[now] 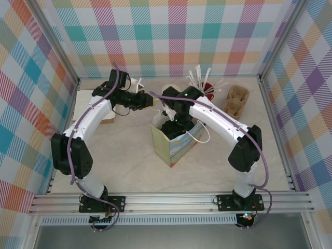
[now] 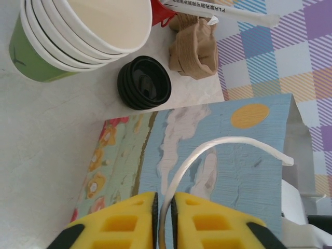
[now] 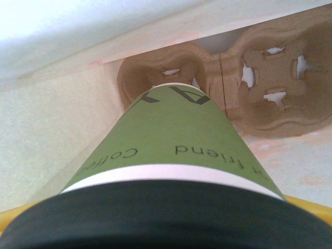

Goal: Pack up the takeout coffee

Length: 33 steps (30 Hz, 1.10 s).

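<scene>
Black-lidded takeout coffee [image 3: 171,140] sits clenched in our right claw [image 1: 174,123] inside the paper bag [image 1: 174,150], above a cardboard carrier [image 3: 280,93] — our left claw [image 2: 164,218] pinches the bag's white handle [image 2: 223,141] tight.

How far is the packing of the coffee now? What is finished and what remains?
Done: the paper bag stands upright and open, with a cardboard carrier at its bottom. In hand: the left gripper pinches the bag handle, and the right gripper holds the lidded takeout coffee inside the bag, at a carrier pocket. Left: seat the cup, if not yet seated, and release.
</scene>
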Available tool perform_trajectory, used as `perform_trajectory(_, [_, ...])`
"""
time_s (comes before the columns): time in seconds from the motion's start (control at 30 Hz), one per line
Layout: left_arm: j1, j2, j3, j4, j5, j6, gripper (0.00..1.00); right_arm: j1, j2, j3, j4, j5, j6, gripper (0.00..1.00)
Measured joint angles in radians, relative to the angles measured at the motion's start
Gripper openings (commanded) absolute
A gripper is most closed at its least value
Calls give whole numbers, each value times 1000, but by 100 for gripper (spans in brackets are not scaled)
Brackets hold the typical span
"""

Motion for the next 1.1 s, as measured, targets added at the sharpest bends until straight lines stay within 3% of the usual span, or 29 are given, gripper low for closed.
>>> perform_trajectory(0.37, [0,-246,-138,60,-130,-110,7,-20,-2,39,-24,18,4,73])
perform_trajectory(0.53, [-14,-401,-303,86,-232,-189,7,-53,-2,90,-44,23,5,73])
perform_trajectory(0.9, [-55,-606,-387,75,-339,-286,11,-83,47,244,-75,19,-3,72])
perform_trajectory(1.0, [-66,-626,-415,76,-350,-306,16,-83,86,280,-77,19,-9,71])
perform_trajectory(1.1, [-71,-629,-427,72,-352,-319,35,-83,105,285,-77,9,-26,71])
